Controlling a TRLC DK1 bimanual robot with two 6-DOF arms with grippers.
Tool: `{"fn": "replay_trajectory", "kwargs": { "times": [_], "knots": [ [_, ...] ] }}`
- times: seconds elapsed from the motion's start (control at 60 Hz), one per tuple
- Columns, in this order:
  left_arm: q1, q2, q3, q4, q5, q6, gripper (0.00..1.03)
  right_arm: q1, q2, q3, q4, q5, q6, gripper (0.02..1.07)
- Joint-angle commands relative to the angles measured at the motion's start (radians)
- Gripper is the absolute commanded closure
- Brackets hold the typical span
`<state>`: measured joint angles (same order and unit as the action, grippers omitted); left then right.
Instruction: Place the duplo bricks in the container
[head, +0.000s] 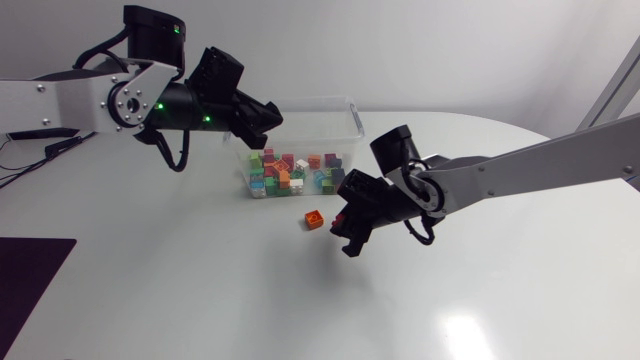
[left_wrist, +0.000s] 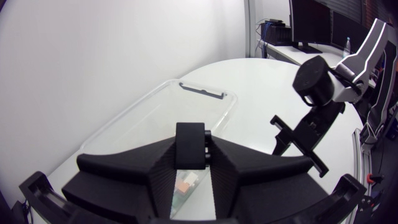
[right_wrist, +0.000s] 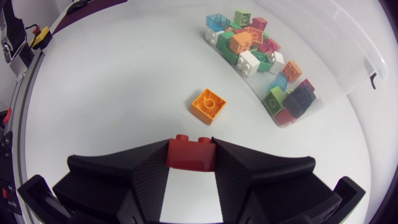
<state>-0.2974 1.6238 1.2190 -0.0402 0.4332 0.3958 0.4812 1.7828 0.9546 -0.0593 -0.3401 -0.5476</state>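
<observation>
Pinching red brick (right_wrist: 191, 155) in right gripper (head: 350, 238) near container (head: 354, 116); clamping dark brick (left_wrist: 189, 144) in left gripper (head: 266, 122) above it. Leaving orange brick (head: 314, 219) loose on table (head: 200, 290); judging most bricks (head: 290, 172) binned, three pending.

- My left end effector (left_wrist: 189, 155) covers most of the container (left_wrist: 155, 102) in its wrist view; only a few bricks (left_wrist: 186, 184) peek through the gap in it
- The dark block (left_wrist: 189, 140) clamped there is too dim to identify
- From the head view my right end effector (head: 347, 235) hides nearly all of its red brick (right_wrist: 191, 155)
- The right wrist view crops the container's far wall
</observation>
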Motion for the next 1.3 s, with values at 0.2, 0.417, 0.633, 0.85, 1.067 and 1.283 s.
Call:
{"fn": "replay_trajectory", "kwargs": {
  "times": [0.2, 0.417, 0.633, 0.85, 1.067, 1.283],
  "knots": [
    [0.034, 0.142, 0.140, 0.080, -0.074, -0.132, 0.89, -0.013, -0.197, -0.073, -0.099, -0.002, -0.009, 0.75],
    [0.041, 0.237, 0.226, 0.105, -0.137, -0.226, 0.84, -0.015, -0.293, -0.080, -0.152, 0.001, 0.000, 0.75],
    [0.040, 0.248, 0.228, 0.143, -0.240, -0.255, 0.04, -0.033, -0.358, -0.056, -0.203, 0.001, 0.005, 0.75],
    [0.047, 0.136, 0.106, 0.151, -0.246, -0.235, 0.04, -0.044, -0.372, 0.016, -0.235, 0.003, 0.025, 0.75],
    [0.052, -0.041, -0.067, 0.155, -0.244, -0.219, 0.04, -0.059, -0.309, 0.138, -0.232, 0.013, 0.064, 0.75],
    [0.064, -0.157, -0.190, 0.152, -0.223, -0.178, 0.04, -0.064, -0.201, 0.269, -0.201, 0.029, 0.121, 0.75]
  ]
}}
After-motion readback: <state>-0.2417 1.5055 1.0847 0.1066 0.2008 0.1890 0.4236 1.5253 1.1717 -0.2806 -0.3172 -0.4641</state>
